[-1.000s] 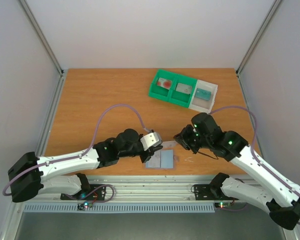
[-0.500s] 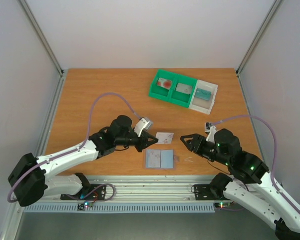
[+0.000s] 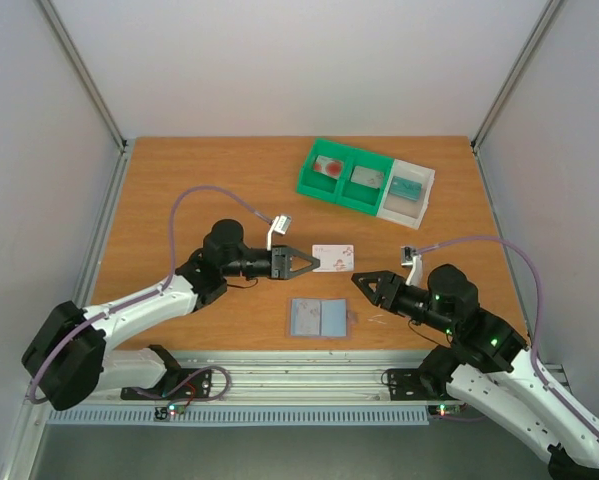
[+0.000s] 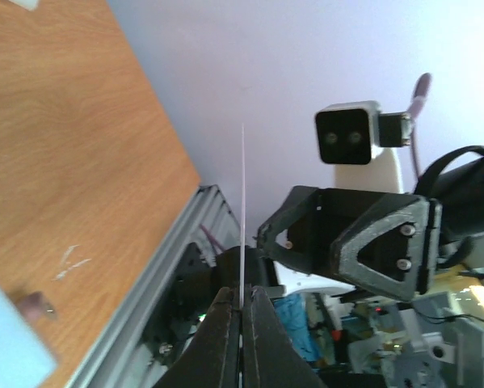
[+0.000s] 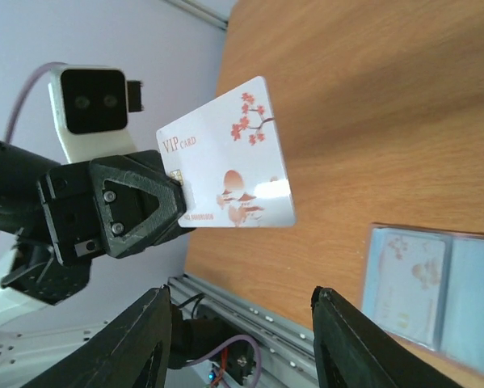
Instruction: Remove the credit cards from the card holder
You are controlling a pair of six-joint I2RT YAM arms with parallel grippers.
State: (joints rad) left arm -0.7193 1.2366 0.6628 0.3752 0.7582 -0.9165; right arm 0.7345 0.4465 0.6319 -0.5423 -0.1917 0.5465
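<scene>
My left gripper [image 3: 312, 263] is shut on the short edge of a white credit card [image 3: 335, 258] printed with red blossoms, holding it in the air beyond the card holder [image 3: 319, 318]. In the left wrist view the card [image 4: 242, 202] shows edge-on as a thin line between the closed fingers [image 4: 225, 323]. The light blue card holder lies open and flat near the table's front edge; another card [image 5: 407, 279] sits in one panel. My right gripper [image 3: 370, 288] is open and empty, pointing at the held card [image 5: 229, 170] from the right, a short way off.
A green and white compartment tray [image 3: 304, 180] with cards in its compartments stands at the back right. The metal rail of the table's front edge [image 5: 250, 303] runs just below the card holder. Grey walls close in both sides.
My left gripper drew the card off the holder and carried it back and up, above the table. My right gripper opened and rose a little to the right of the holder.
</scene>
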